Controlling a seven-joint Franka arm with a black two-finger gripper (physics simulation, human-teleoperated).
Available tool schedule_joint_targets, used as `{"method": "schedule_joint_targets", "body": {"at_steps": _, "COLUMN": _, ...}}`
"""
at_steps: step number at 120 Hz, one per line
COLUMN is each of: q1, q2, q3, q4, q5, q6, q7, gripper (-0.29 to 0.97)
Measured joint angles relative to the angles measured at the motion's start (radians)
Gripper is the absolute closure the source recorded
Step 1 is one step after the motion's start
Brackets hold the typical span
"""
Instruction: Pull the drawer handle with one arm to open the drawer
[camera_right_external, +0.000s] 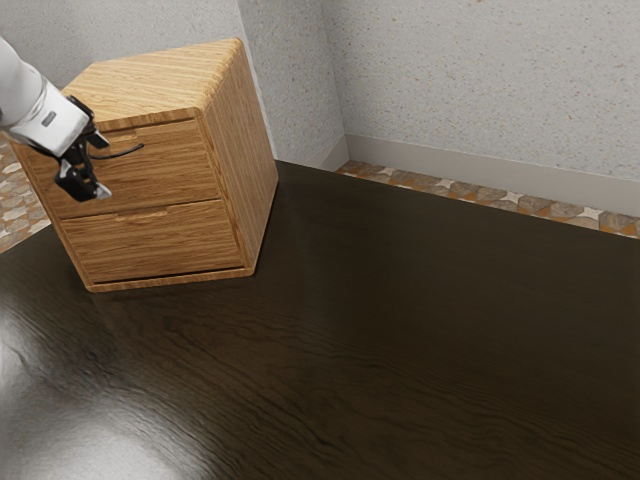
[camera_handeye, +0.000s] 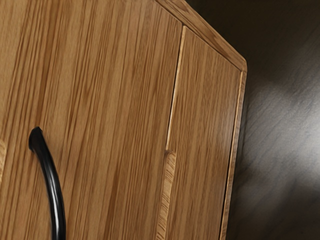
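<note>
A wooden cabinet (camera_right_external: 235, 120) stands at the back left of the dark table (camera_right_external: 400, 330). Its upper drawer (camera_right_external: 170, 170) carries a curved black handle (camera_right_external: 125, 153). My gripper (camera_right_external: 85, 188) hangs in front of that drawer's left part, just below and beside the handle's left end, open with nothing between its fingers. In the wrist view the black handle (camera_handeye: 50, 185) arcs over the upper drawer front (camera_handeye: 100, 100), close to my hand. The upper drawer's front looks about level with the lower one's.
Below it is a lower drawer (camera_right_external: 150, 240) with a flat wooden pull (camera_handeye: 167, 190). The dark table spreads wide toward the exterior view's right and front. A pale wall corner (camera_right_external: 290, 80) rises behind the cabinet.
</note>
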Motion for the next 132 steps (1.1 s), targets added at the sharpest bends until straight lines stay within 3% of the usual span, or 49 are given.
{"method": "schedule_joint_targets", "body": {"at_steps": 44, "q1": 0.001, "q2": -0.001, "q3": 0.031, "q4": -0.010, "q5": -0.028, "q6": 0.036, "q7": 0.050, "gripper": 0.00}}
{"method": "schedule_joint_targets", "body": {"at_steps": 105, "q1": -0.062, "q2": -0.006, "q3": 0.095, "q4": 0.037, "q5": -0.014, "q6": 0.094, "q7": 0.099, "gripper": 0.00}}
{"method": "schedule_joint_targets", "body": {"at_steps": 132, "q1": -0.030, "q2": 0.000, "q3": 0.093, "q4": 0.034, "q5": -0.023, "q6": 0.102, "q7": 0.111, "gripper": 0.00}}
